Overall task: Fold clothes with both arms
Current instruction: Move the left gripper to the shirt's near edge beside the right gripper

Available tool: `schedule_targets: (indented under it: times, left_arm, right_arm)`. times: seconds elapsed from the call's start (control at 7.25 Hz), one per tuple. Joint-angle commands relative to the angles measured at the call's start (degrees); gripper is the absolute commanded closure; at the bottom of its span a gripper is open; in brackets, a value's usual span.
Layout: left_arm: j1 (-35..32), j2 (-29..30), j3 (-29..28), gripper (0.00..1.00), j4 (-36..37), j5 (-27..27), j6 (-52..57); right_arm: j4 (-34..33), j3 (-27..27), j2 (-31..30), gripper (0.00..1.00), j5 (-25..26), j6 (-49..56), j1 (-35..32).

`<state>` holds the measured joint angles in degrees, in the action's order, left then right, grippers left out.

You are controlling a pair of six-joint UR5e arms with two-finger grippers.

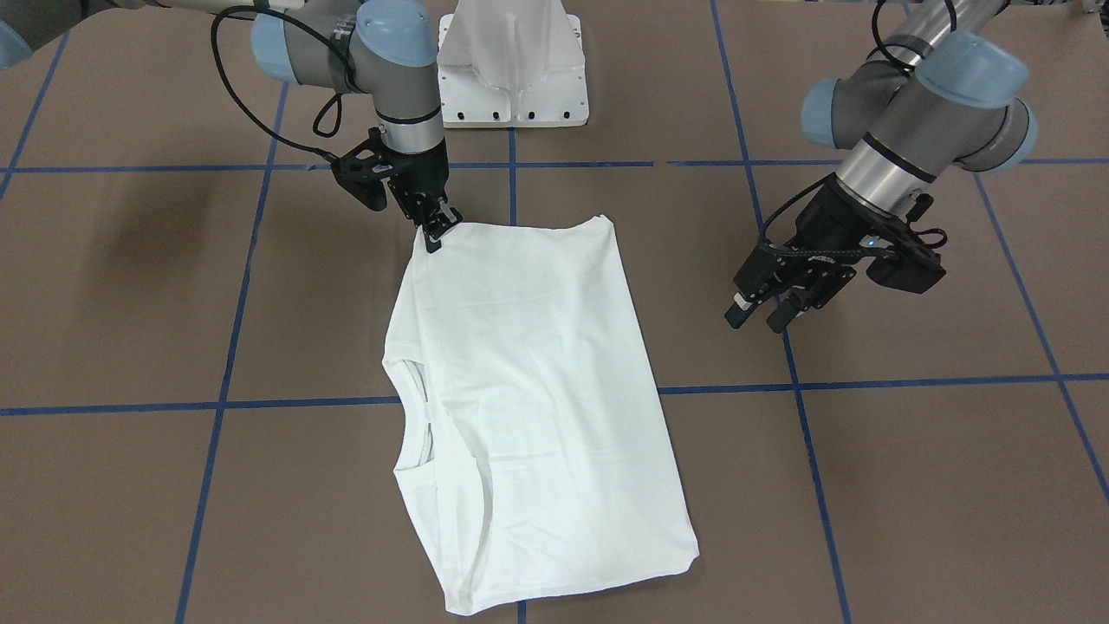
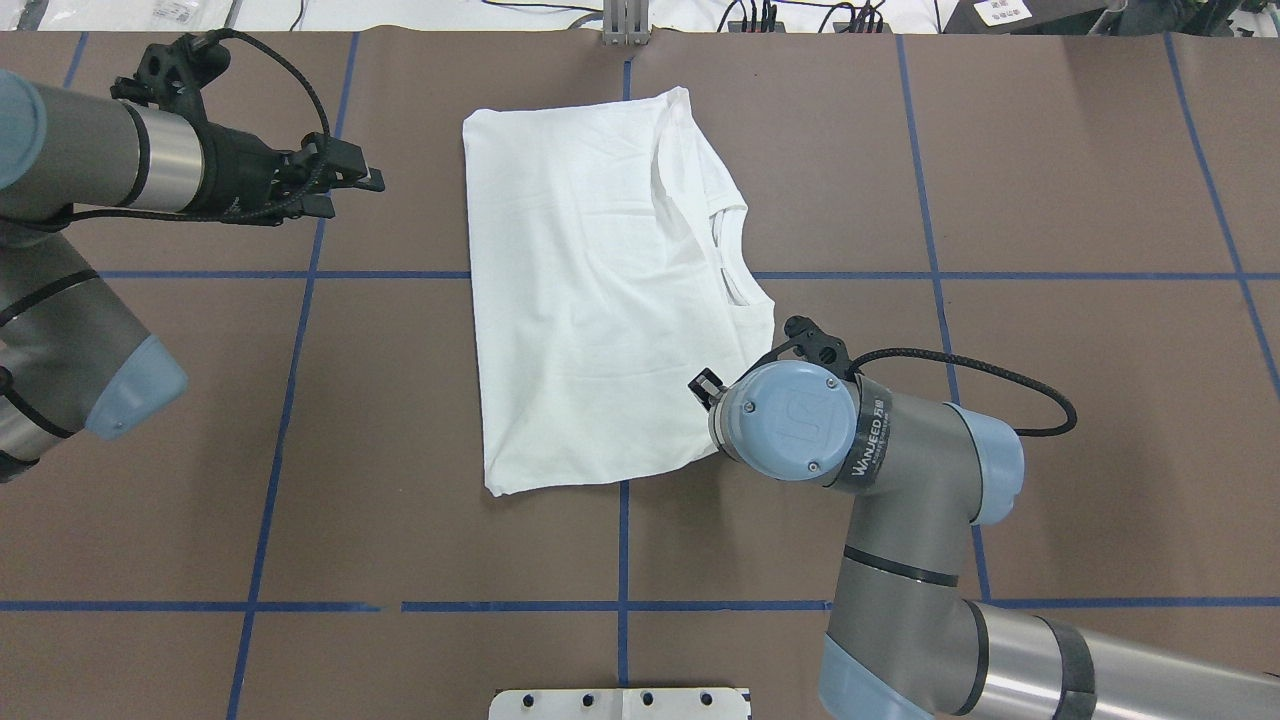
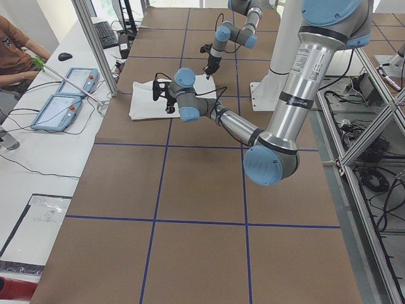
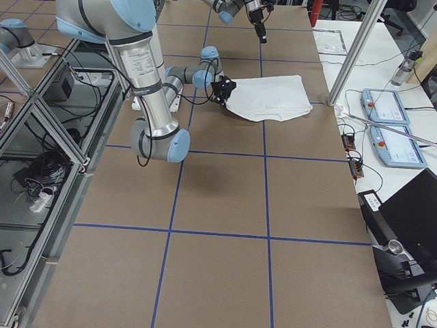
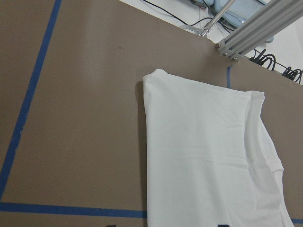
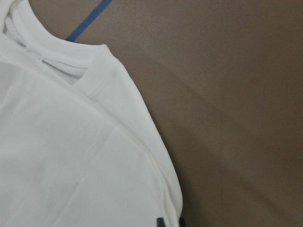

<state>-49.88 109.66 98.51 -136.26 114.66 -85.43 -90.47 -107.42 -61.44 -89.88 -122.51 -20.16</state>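
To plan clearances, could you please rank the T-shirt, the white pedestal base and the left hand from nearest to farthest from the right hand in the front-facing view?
1. T-shirt: its top-left corner is right at the right hand.
2. Then the white pedestal base: up and right, at the view's top edge.
3. Last the left hand: far right, beyond the shirt.

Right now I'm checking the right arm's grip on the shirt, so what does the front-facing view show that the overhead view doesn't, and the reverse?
Front-facing only: the right tool, fingertips closed on the T-shirt's corner nearest the robot. Overhead only: cables beyond the table's far edge. Both: the folded T-shirt lying flat, collar toward the robot's right, and the left tool open, clear of the cloth.
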Motion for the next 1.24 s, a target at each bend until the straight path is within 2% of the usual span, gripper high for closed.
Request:
schedule_targets:
  times: [0.0,0.14,0.28,0.41,0.55,0.69,0.83,1.1]
  left_arm:
    - [5.9,0.0,4.0,0.23,0.1,-1.3,-12.3]
    - [10.7,-0.1,7.5,0.22,0.3,-4.1,-17.7]
    - [16.7,-0.1,9.4,0.21,3.4,-9.7,-21.5]
    - [22.5,-0.1,13.5,0.21,12.2,-13.5,-24.0]
    - [28.2,-0.2,15.2,0.21,18.9,-18.2,-26.8]
    - [32.1,-1.3,15.6,0.21,21.5,-21.0,-29.9]
    - [35.1,-2.7,15.4,0.22,21.7,-22.9,-32.6]
    - [38.0,-2.8,14.3,0.22,21.8,-23.1,-34.3]
  right_arm:
    - [-7.1,-7.6,-1.5,1.00,0.0,-0.5,3.4]
    - [-8.0,-9.3,-3.5,1.00,0.1,-0.6,5.1]
    - [-8.0,-9.7,-3.9,1.00,0.1,-0.6,6.0]
    - [-8.0,-10.4,-4.3,1.00,0.0,-0.6,6.5]
    - [-8.0,-11.4,-5.0,1.00,0.0,-0.6,6.7]
    - [-8.0,-11.6,-5.0,1.00,0.0,-0.5,6.8]
    - [-8.0,-11.6,-5.0,1.00,0.0,-0.5,6.8]
    - [-7.9,-11.6,-5.0,1.00,0.0,-0.5,6.9]
